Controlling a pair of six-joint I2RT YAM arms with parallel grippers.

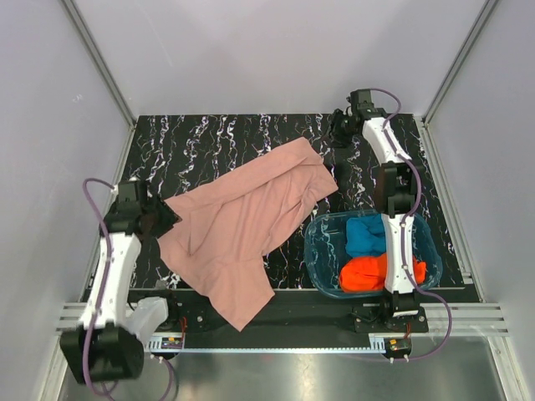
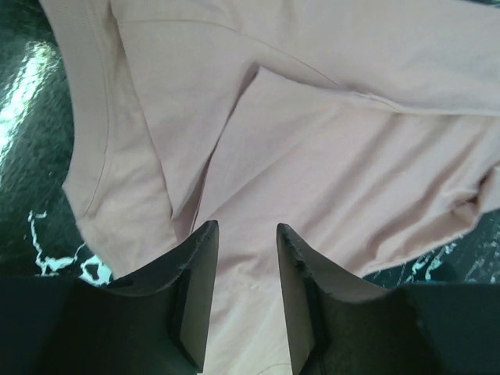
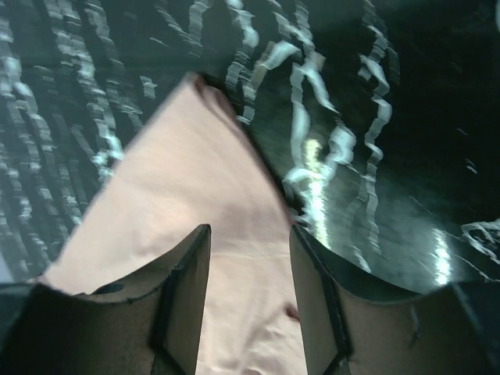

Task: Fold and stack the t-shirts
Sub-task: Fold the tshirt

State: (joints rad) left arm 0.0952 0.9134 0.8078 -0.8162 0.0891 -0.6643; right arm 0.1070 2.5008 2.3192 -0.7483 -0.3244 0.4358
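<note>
The dusty-pink t-shirt lies spread and rumpled across the black marbled table. It runs diagonally from the near-left edge, where one corner hangs over the front rail, up to a far corner past the middle. A long crease runs along its length and part of it is folded over itself.

The blue t-shirt and the orange-red t-shirt are bunched together inside the translucent blue tub. The tub sits on the near right, just beside the pink shirt's right edge, with the blue shirt on the far side of the orange-red one.

The left gripper is at the pink shirt's left edge. In the left wrist view its jaws stand apart, with flat pink cloth and a seam showing in the gap and nothing pinched.

The right gripper is at the far right, near the shirt's far corner. Its jaws are also parted, with the pointed corner of the cloth below them. That view is blurred, so I cannot tell whether the fingertips touch the fabric.
</note>
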